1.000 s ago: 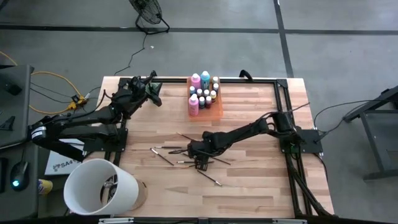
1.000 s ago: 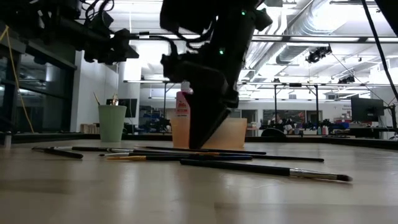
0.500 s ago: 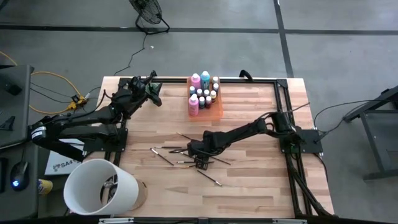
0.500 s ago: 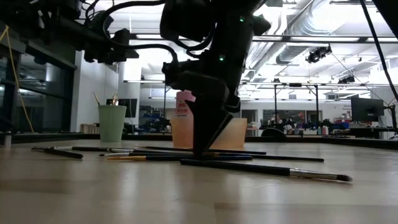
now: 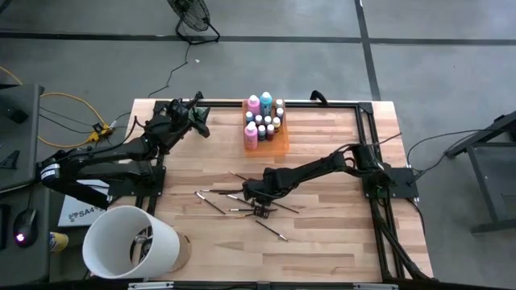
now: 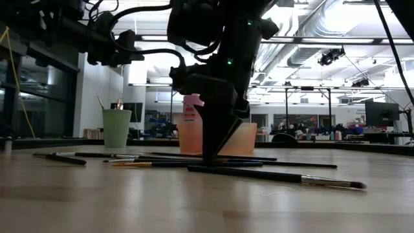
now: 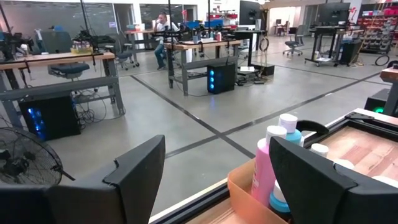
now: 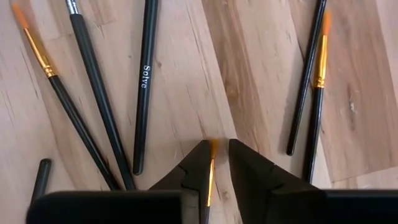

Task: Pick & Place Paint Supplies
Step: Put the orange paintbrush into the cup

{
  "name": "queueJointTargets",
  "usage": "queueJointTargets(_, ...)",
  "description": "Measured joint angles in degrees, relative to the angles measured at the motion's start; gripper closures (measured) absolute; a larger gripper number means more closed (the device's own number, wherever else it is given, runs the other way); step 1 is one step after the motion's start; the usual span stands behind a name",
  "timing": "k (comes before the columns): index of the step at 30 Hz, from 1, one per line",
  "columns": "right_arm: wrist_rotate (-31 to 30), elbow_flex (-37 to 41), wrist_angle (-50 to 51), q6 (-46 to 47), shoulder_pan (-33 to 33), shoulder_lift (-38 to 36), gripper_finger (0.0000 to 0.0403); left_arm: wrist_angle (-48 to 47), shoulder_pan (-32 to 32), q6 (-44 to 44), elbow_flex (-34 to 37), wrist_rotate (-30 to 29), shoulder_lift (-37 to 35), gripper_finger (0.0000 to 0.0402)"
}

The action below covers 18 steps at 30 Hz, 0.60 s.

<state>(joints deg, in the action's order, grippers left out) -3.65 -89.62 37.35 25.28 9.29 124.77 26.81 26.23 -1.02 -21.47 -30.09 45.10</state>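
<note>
Several thin dark-handled brushes [image 5: 230, 196] lie scattered flat on the wooden table [image 5: 322, 242]. Pink and teal bottles [image 5: 260, 103] and tiny dark bottles stand in an orange tray [image 5: 280, 147] at the far side. My right gripper [image 8: 221, 149] points down among the brushes, its tips at the table [image 6: 210, 160]. Its fingers stand narrowly open on either side of one brush [image 8: 210, 177], near the gold ferrule and orange bristles. My left gripper [image 7: 217, 180] hangs open and level at the far left [image 5: 197, 121], beside the tray. My right gripper comes from above with its fingers across the brush, just behind the bristles [image 8: 213, 147]. The brush lies flat on the table, close against one finger [image 8: 198, 163]. I cannot tell whether that finger touches it.
A mint-green cup [image 6: 116, 127] with brushes in it stands at the far side in the low view. A large white bucket [image 5: 129, 242] sits at the near left corner. More brushes [image 8: 144, 81] lie close around the right gripper.
My right gripper's fingers have drawn closer together over the brush, from a wider stance to a narrow gap. The brushes lie as before.
</note>
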Motion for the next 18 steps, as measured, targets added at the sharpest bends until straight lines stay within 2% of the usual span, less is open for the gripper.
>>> queueJointTargets(18,3.70,0.00,0.10,2.09,-0.07,1.79,0.0399,0.00,0.01,0.02,0.00,0.00,0.00,0.0122)
